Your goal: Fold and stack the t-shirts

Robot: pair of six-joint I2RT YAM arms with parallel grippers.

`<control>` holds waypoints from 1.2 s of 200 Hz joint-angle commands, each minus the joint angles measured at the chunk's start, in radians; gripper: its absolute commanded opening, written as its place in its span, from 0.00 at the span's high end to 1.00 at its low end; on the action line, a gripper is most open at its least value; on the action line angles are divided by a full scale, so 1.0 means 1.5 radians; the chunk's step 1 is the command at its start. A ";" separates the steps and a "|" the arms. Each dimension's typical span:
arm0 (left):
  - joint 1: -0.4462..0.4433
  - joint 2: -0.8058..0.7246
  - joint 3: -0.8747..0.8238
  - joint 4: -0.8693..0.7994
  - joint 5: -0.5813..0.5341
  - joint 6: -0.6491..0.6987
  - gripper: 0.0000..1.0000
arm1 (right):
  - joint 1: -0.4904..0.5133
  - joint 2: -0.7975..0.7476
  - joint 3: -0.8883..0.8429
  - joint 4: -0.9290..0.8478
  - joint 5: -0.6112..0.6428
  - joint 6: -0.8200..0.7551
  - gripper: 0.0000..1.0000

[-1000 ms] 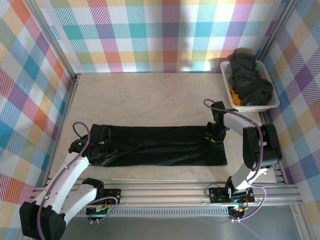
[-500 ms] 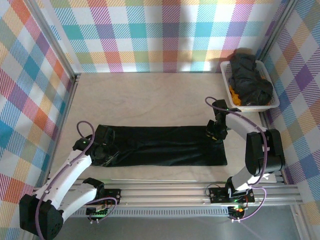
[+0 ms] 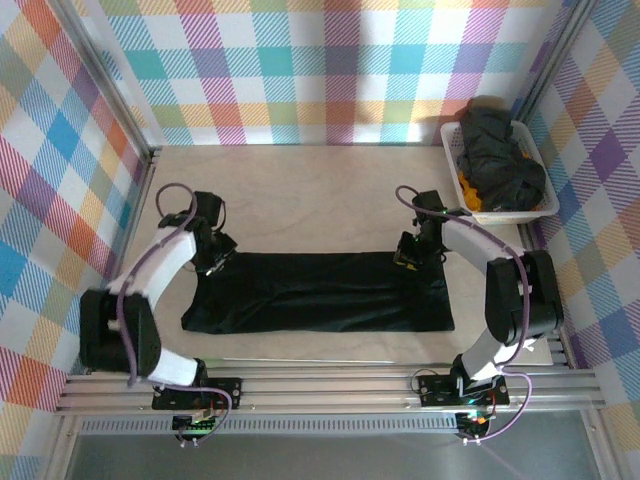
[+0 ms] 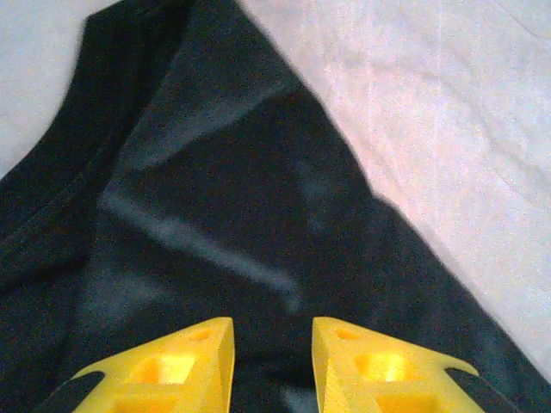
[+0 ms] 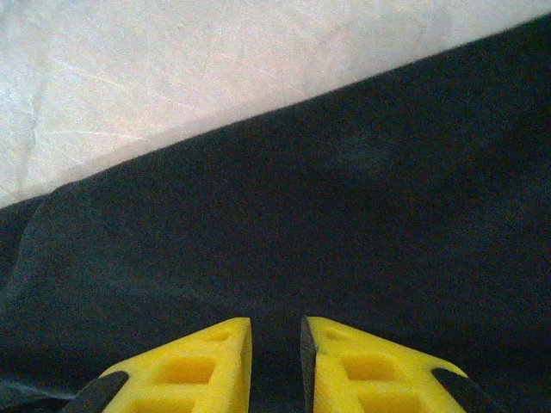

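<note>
We see the right gripper [image 5: 275, 361] part open over the t-shirt [image 3: 320, 292] (far edge); the left gripper [image 4: 273, 361] hold we cannot tell.

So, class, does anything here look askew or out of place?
The flat black cloth t-shirt has a slanted left end, unlike its squarer right end. The dark clothes heap above the rim of the white plastic basket.

The left arm runs up the left side and turns its left gripper [image 3: 211, 254] down and to the right, yellow fingers [image 4: 185, 361] a narrow gap apart. The right arm arches far and leftward, its right gripper [image 3: 408, 262] part open over the black t-shirt [image 3: 320, 295].
</note>
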 commanded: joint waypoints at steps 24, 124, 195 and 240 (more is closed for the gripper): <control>0.089 0.160 0.024 0.049 -0.013 0.022 0.81 | 0.001 0.085 0.076 -0.067 0.005 -0.016 0.76; 0.221 0.263 0.041 0.137 0.084 0.056 0.83 | -0.005 0.194 0.144 -0.118 0.045 -0.017 0.79; 0.212 0.351 0.243 0.112 0.158 0.117 0.63 | -0.058 0.321 0.353 -0.152 0.045 -0.069 0.79; 0.110 0.184 0.182 0.152 0.139 0.204 0.40 | -0.012 0.162 0.315 -0.023 -0.047 -0.181 0.53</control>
